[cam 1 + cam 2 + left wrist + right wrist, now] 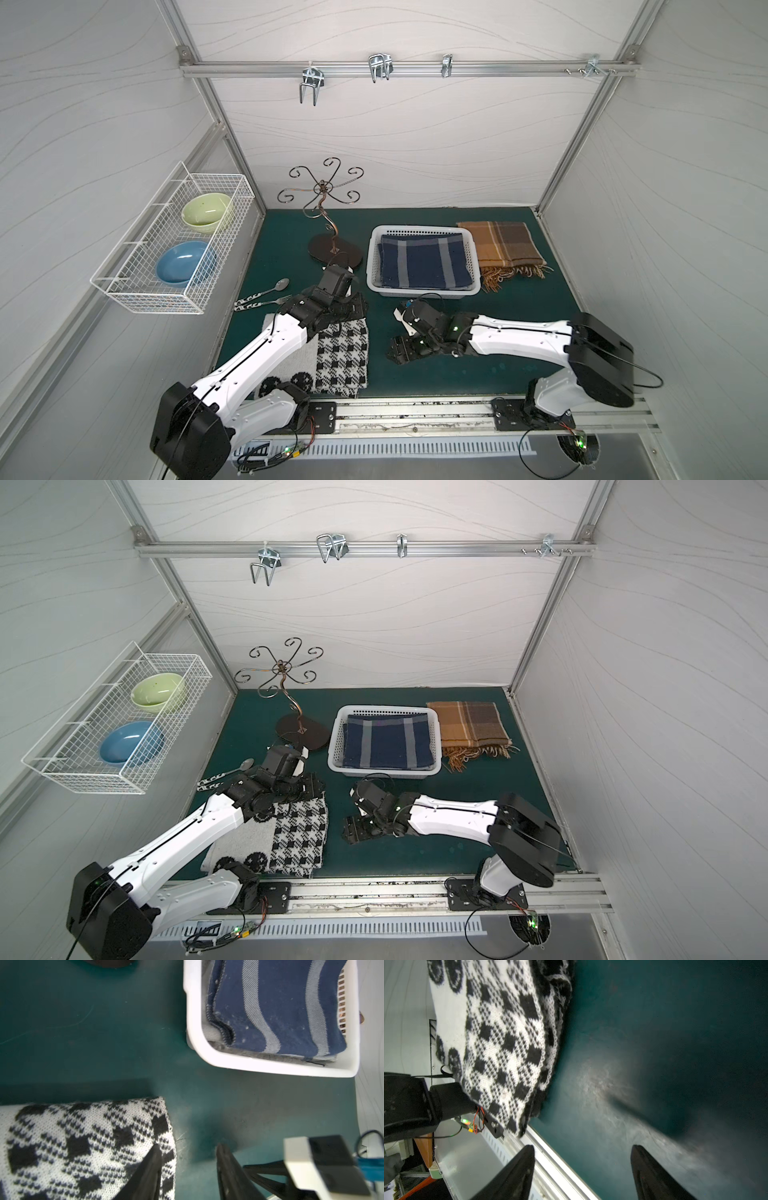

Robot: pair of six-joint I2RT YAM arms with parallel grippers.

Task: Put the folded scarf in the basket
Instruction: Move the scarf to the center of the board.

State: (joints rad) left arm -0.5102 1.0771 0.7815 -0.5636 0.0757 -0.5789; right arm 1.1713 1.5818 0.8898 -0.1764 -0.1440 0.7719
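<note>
Well, the checked scarf (343, 357) lies folded on the mat (478, 374), apart from the basket (424, 292) holding 1 blue scarf (424, 259), the left gripper (187, 1147) parted over the checked scarf's far corner and the right gripper (582, 1147) spread wide above the mat beside it.

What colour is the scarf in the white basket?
The scarf is navy with pale grey stripes; clearest in the left wrist view.

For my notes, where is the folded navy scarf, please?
In both top views, the navy scarf lies in the white perforated basket, beside the brown fringed scarf.
</note>
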